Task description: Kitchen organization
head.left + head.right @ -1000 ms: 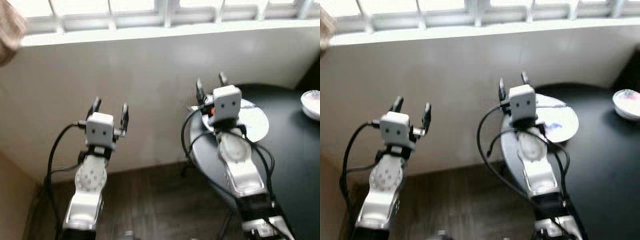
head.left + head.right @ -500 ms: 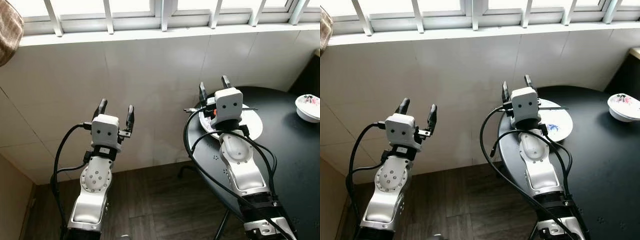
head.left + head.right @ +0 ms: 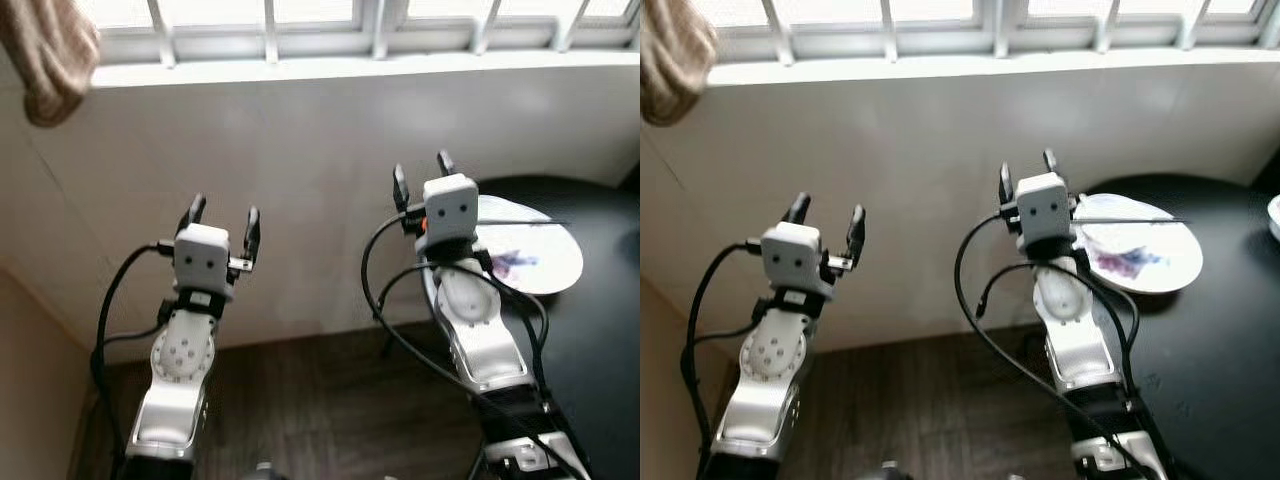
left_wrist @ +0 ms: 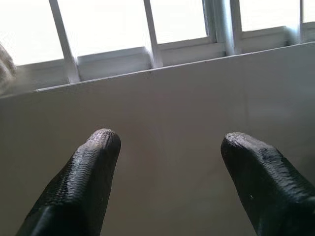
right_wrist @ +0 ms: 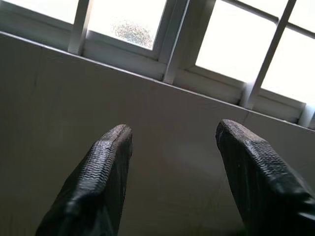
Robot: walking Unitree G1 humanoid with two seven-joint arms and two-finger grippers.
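A white plate (image 3: 535, 257) with a blue-purple pattern lies at the left edge of a round black table (image 3: 600, 330), with thin dark chopsticks (image 3: 520, 222) resting across it. My right gripper (image 3: 420, 172) is open and empty, raised just left of the plate and pointing at the white tiled wall (image 5: 162, 147). My left gripper (image 3: 223, 213) is also open and empty, held up over the floor well left of the table. Both wrist views look along the open fingers (image 4: 93, 162) at the wall and the window bars above.
A white tiled wall (image 3: 300, 150) with a window sill (image 3: 350, 65) stands close ahead. A beige cloth (image 3: 45, 50) hangs at the upper left. Dark wood floor (image 3: 300, 410) lies below the arms. A white bowl's edge (image 3: 1274, 215) shows at far right on the table.
The whole view has swung left: the plate and table slid right, the bowl moved to the frame's edge, the cloth came further in. Both grippers stay open as before.
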